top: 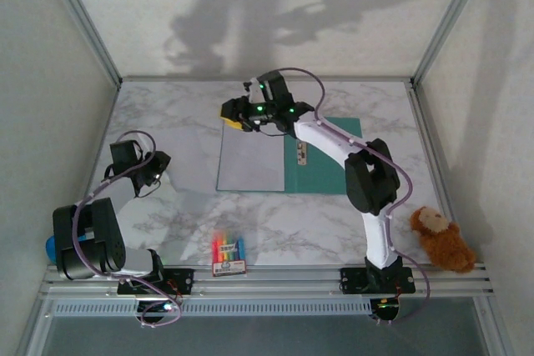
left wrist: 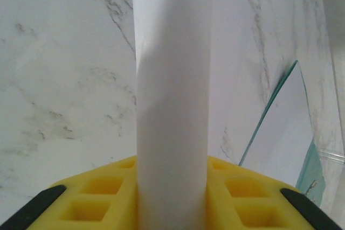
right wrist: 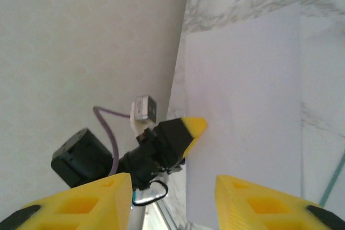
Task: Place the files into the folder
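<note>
Left gripper [left wrist: 172, 187] pinches a curled white paper sheet [left wrist: 172, 79] screening its camera (right gripper [right wrist: 172, 187] spread); small colourful crayon box [top: 229, 256] at 6 o'clock overhead.

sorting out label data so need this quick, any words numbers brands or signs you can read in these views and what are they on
No text can be quoted; none reads clearly.
small colourful cardboard crayon box: there is print on its lower white band, too small and blurred to read.
thin teal-green paper folder: no writing visible.
plain white paper sheet lying on the folder: blank.
</note>
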